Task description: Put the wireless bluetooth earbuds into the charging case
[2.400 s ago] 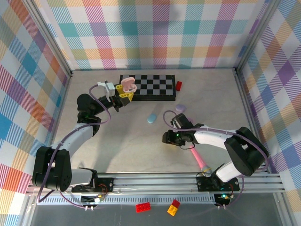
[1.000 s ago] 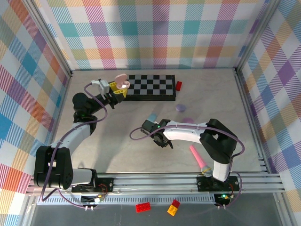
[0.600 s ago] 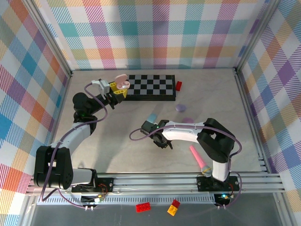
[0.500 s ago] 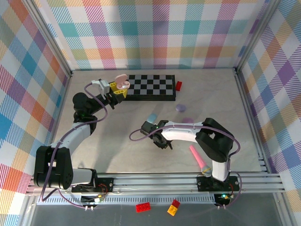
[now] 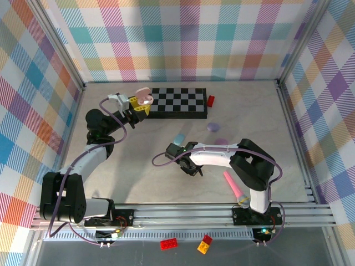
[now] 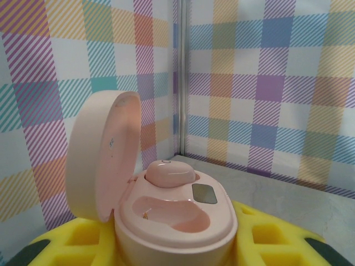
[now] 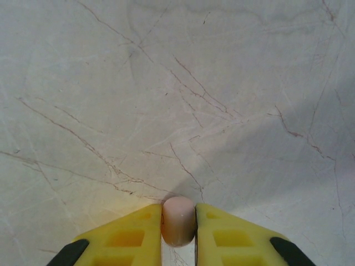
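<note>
The left hand [image 5: 140, 105] is held above the table's [image 7: 222, 83] far left area, by the checkerboard [image 5: 180, 102], its yellow fingers [image 6: 266, 244] clamped on the pink charging case [image 6: 177, 221]; the lid stands open to the left; the seated earbud [image 6: 169, 173] fills the far well, and the near well is bare. The right hand [image 7: 178, 208] is low over mid-table, narrowed onto the loose earbud [image 7: 178, 220], which is pink and pinched between both fingertips; from above, a blue case [image 5: 178, 137] lies just beyond that hand.
</note>
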